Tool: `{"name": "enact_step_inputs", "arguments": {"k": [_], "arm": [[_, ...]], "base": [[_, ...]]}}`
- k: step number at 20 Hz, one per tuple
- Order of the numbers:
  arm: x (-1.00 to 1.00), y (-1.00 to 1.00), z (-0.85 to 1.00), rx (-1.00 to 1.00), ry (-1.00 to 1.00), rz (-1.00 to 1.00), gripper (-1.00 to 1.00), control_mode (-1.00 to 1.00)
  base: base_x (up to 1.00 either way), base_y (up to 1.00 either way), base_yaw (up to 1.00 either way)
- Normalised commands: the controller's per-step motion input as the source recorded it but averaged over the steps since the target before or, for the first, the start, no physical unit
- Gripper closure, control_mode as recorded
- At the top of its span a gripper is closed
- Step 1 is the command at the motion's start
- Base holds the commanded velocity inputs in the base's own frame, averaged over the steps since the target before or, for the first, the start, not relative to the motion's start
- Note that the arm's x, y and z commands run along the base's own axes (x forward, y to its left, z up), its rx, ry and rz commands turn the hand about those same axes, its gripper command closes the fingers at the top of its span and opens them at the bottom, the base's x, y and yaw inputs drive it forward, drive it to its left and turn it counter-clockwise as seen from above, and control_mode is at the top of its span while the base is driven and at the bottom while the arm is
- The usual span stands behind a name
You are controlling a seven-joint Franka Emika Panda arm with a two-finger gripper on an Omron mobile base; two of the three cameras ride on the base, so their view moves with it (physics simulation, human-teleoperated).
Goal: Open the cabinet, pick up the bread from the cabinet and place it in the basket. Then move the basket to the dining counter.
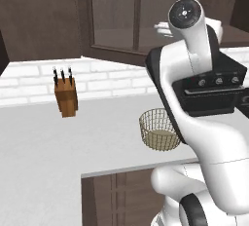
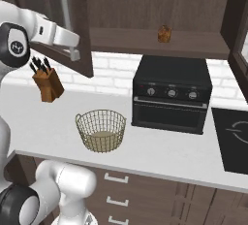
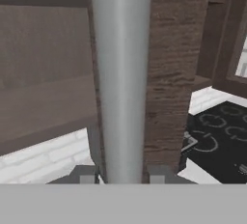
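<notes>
Overhead, one hand [image 3: 120,178] straddles one handle [image 3: 120,73], grip unclear; one bread [image 2: 163,33], one basket [image 2: 100,131].

Even, soft rendered light is falling across all views, with no glare. The counter [image 2: 160,151] is showing bright white, the cabinet [image 2: 145,6] staying dim. No shadow is lying under the basket [image 2: 100,130]. The close silver handle [image 3: 120,78] is looking blurred toward twelve o'clock.

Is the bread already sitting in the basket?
No, the basket is empty and the bread sits up on the cabinet shelf.
</notes>
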Motion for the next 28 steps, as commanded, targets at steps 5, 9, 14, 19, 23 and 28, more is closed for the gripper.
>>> {"name": "enact_step_inputs", "arguments": {"k": [5,9,14,19,23,28], "arm": [[-0.22,0.02,0.01,0.00,0.00,0.00,-1.00,-1.00],[-0.57,-0.01,0.10,0.08,-0.09,0.02,-1.00,-1.00],[-0.45,-0.19,0.16,0.19,0.00,0.01,-1.00,-1.00],[-0.29,-0.95,0.02,0.61,0.00,0.13,-1.00,-1.00],[0.00,-0.78,0.06,0.66,-0.07,0.12,-1.00,-1.00],[0.26,-0.49,0.00,0.66,-0.08,0.05,-1.00,-1.00]], "base": [[0.00,0.00,0.00],[0.00,0.00,0.00],[0.00,0.00,0.00],[0.00,0.00,0.00],[0.00,0.00,0.00],[0.00,0.00,0.00]]}}
